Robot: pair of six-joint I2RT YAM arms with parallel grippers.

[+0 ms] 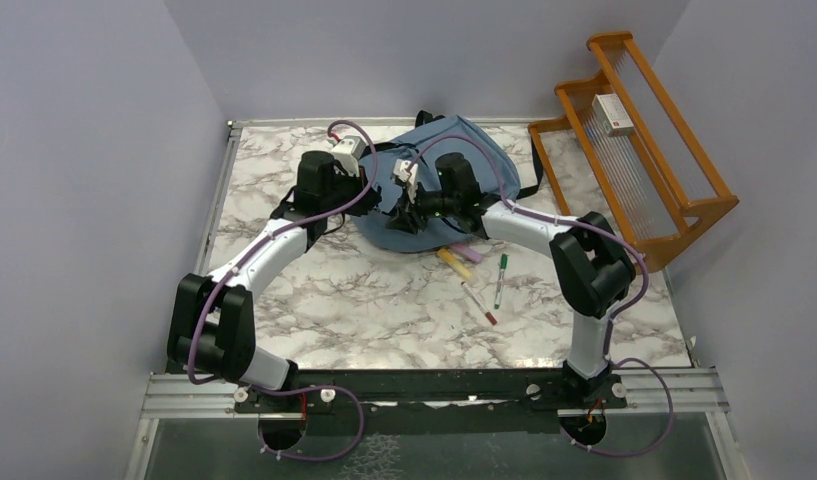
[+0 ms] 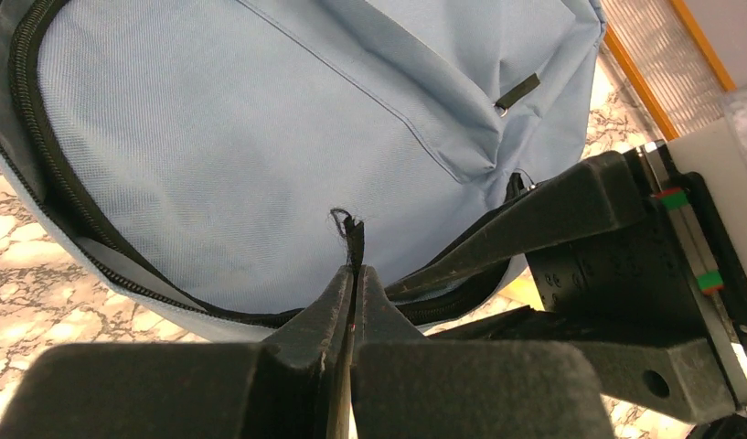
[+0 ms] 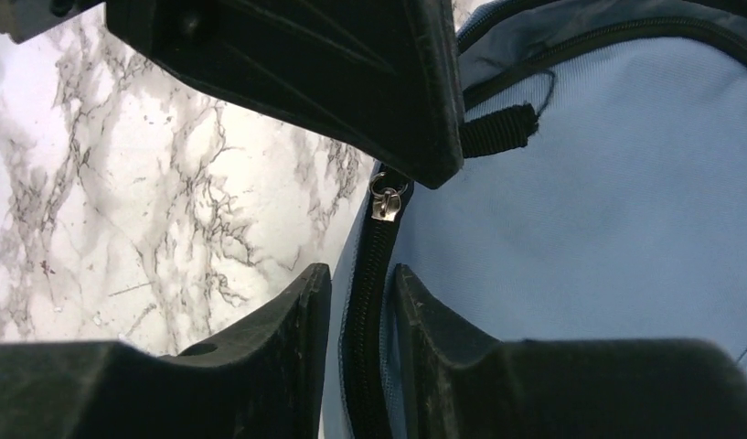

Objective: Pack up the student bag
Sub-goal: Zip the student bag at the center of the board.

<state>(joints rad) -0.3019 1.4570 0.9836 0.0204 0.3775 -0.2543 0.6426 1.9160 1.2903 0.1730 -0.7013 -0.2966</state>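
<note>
The student bag [image 1: 469,150] is lying at twelve o'clock on the table [image 1: 384,300]. The left gripper [image 2: 354,274] jaws are pinching the black pull tab [image 2: 352,240]. The right gripper [image 3: 362,279] jaws are straddling the zipper track [image 3: 365,366], and whether they are gripping cannot be told. The zip is probably running best with the right side anchoring the fabric and the left drawing straight along the track.

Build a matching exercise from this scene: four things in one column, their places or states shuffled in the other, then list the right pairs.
Column one
1. left gripper
2. right gripper
3. white box
4. green-capped marker

Column two
A. lies on the marble table, on the near side of the student bag
B. sits on the wooden rack
C. shut on a black pull tab
D. jaws apart, astride the zipper track

Pairs: 1-C, 2-D, 3-B, 4-A
</note>
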